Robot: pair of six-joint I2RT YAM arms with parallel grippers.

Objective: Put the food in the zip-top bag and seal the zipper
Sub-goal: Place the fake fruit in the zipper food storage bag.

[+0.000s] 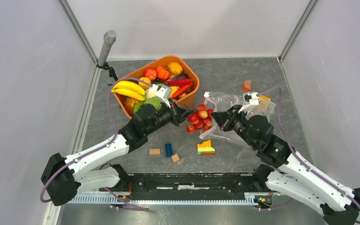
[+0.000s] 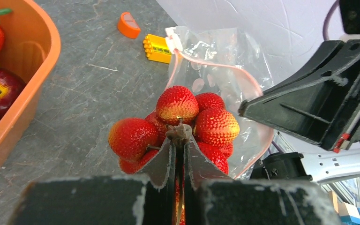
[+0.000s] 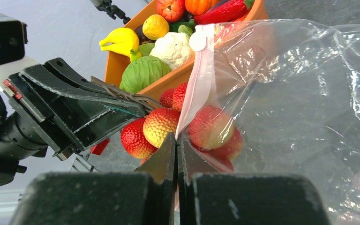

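Here, your left gripper (image 2: 180,143) pinched the berry bunch (image 2: 178,107) by its stem; your right gripper (image 3: 176,139) clamped the zipper (image 3: 200,79) edge of the bag (image 3: 304,93).

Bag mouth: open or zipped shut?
Open. The zipper spreads into a loop; right gripper pinches one lip, left gripper holds the strawberry bunch at it.
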